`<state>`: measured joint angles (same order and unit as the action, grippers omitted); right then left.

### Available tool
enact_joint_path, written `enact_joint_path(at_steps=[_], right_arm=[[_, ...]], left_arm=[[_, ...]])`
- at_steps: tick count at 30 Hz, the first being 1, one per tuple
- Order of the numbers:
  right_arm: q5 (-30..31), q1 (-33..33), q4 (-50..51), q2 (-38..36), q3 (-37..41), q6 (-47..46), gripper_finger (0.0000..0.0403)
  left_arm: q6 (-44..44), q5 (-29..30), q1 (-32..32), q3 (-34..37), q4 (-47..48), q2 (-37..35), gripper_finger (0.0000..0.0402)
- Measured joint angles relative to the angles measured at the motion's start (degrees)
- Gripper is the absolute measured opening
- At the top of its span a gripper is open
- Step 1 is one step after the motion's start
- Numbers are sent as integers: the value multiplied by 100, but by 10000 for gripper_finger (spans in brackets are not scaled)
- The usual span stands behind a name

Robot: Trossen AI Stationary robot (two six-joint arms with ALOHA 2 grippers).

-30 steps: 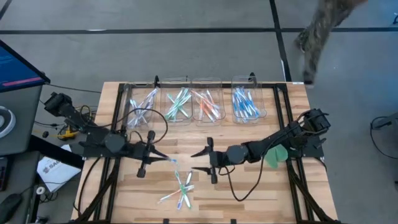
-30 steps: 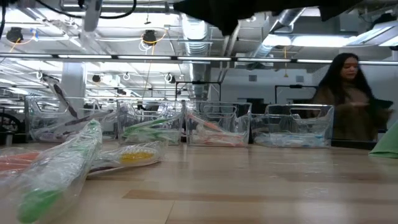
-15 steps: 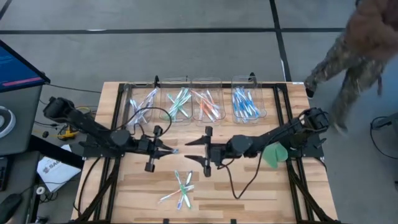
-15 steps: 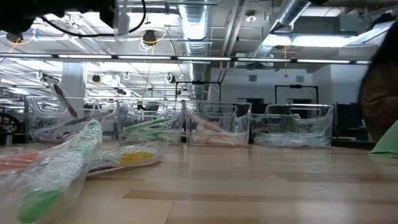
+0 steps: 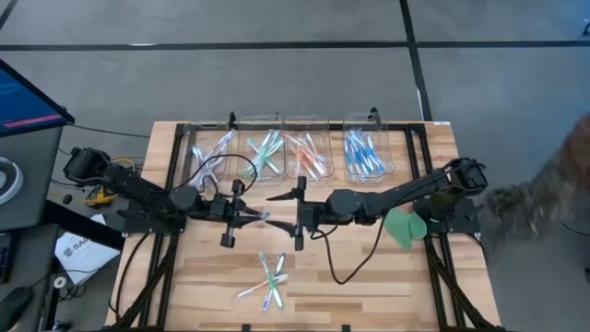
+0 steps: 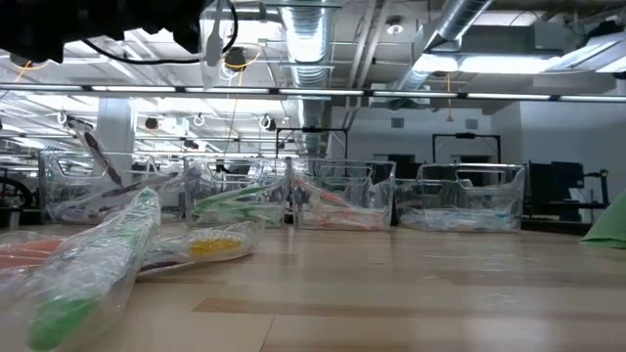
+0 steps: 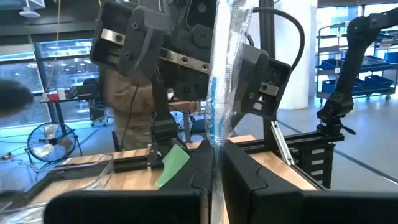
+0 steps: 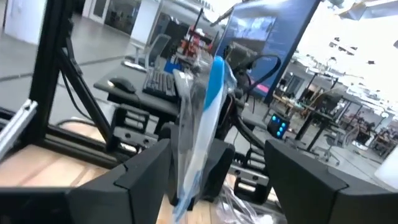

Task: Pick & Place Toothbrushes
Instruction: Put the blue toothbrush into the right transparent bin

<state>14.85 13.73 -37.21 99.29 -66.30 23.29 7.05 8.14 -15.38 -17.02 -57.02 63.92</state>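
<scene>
The left gripper (image 5: 247, 219) is pressed together on a wrapped blue toothbrush (image 5: 261, 218), held above the middle of the table (image 5: 369, 277). The right gripper (image 5: 297, 215) faces it from just beside, fingers spread, with the brush tip reaching toward the gap between them.

The left wrist view shows what the overhead cannot: the toothbrush (image 7: 219, 93) stands up from between the closed fingers in a clear wrapper, with the other arm's gripper body right behind it and a green leaf-shaped piece (image 7: 171, 165) lying on the wood. The right wrist view shows the brush (image 8: 202, 118) between its own spread fingers (image 8: 134, 180), not touched by either. The low view shows neither gripper tip, only wrapped brushes (image 6: 93, 254) close to the lens and the clear bins (image 6: 342, 196).

Four clear bins (image 5: 290, 148) sit in a row along the far edge, sorted by colour. A small loose pile of toothbrushes (image 5: 267, 281) lies near the front edge, below the grippers. The wood around the pile and to the front right is bare. The green piece (image 5: 403, 228) lies beside the right arm. A blurred person (image 5: 544, 198) stands off the right edge.

Printed letters can be seen on the white sheet at the lower left.
</scene>
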Motion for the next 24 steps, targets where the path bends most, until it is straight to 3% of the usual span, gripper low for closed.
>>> enact_joint_path(at_steps=[10,20,24], right_arm=[[-601,-142,257,1,-127,5,204],[-615,-310,166,4,-127,68,94],[-1005,-383,166,4,-127,63,46]], left_arm=[[-40,-111,248,-2,-15,0,7],[-42,-105,262,-2,-122,0,7],[-38,-104,262,-2,-124,0,7]])
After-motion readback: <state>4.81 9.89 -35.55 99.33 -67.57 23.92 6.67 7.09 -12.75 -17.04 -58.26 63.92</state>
